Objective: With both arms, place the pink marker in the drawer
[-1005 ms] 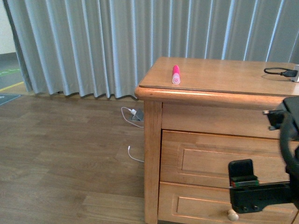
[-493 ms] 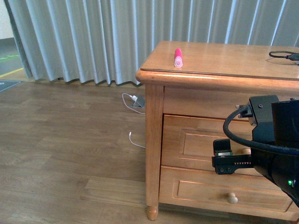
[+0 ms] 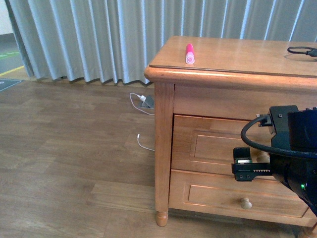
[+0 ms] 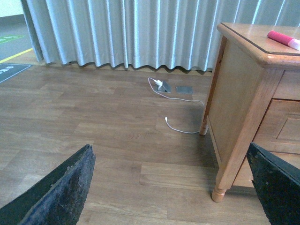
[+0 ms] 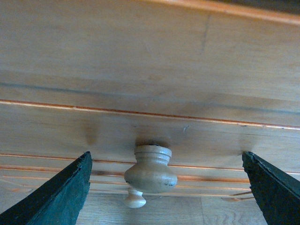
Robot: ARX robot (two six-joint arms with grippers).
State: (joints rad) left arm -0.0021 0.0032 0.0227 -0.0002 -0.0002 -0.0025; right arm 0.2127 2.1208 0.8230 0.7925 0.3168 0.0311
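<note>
1. The pink marker (image 3: 189, 53) lies at the cabinet top's (image 3: 237, 54) near-left corner. It looks light, rigid and smooth, and may roll, so pinch mid-barrel.
2. The right gripper (image 5: 166, 187) gapes wide and empty, lined up on the drawer (image 3: 218, 146) knob (image 5: 150, 168).
3. The left gripper (image 4: 173, 187) is spread wide too, holding nothing.

We face the cabinet (image 3: 218, 101) frontally from above; left wrist, low, shares its left corner; right wrist sits close to the drawer (image 5: 140, 126).

pink marker (image 4: 284, 40) cut by left wrist view's edge, drawer (image 3: 210, 146) partly behind right arm (image 3: 297, 148)
</note>
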